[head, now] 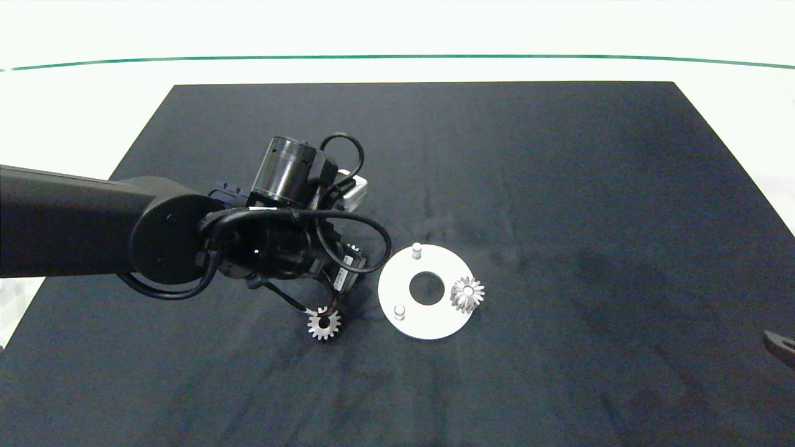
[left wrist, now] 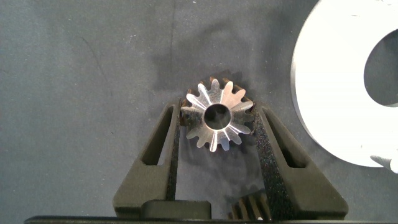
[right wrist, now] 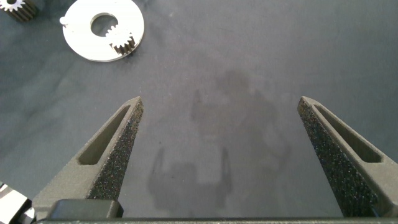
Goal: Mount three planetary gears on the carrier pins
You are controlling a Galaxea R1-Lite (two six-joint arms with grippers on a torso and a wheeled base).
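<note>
Left wrist view | gear [left wrist: 219, 116] between left pincer [left wrist: 217, 134] fingertips | clamped

One gear [head: 467, 293] sits on the disc [head: 428, 323]; another [head: 323, 324] lies left of it.

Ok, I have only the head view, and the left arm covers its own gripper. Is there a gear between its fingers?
Observer: Yes. The left wrist view shows a planetary gear lying flat on the black mat between the fingers of the left gripper. Both pads stand against its teeth.
Operator: Does a finger touch the white disc?
Observer: No. The white disc lies beside the gripper, and a strip of mat shows between them.
Operator: And the right gripper? I see only a tip at the edge.
Observer: The right gripper is wide open over bare mat and holds nothing.
</note>
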